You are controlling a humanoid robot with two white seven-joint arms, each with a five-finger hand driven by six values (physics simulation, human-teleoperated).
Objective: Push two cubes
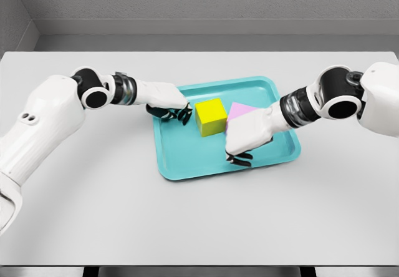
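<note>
A yellow cube (211, 116) stands in the middle of the teal tray (187, 168). Just to its right lies a pink cube (240, 110), partly covered by my right hand. My left hand (174, 111) reaches in over the tray's left rim, its dark fingertips curled down right beside the yellow cube's left face and holding nothing. My right hand (242, 146) lies over the pink cube's near right side, palm down, fingers curled toward the tray floor. Whether either hand touches its cube I cannot tell for sure.
The tray rests on a pale grey table (93, 214), with a grey wall behind the table's far edge. Both white forearms cross the table toward the tray from opposite sides.
</note>
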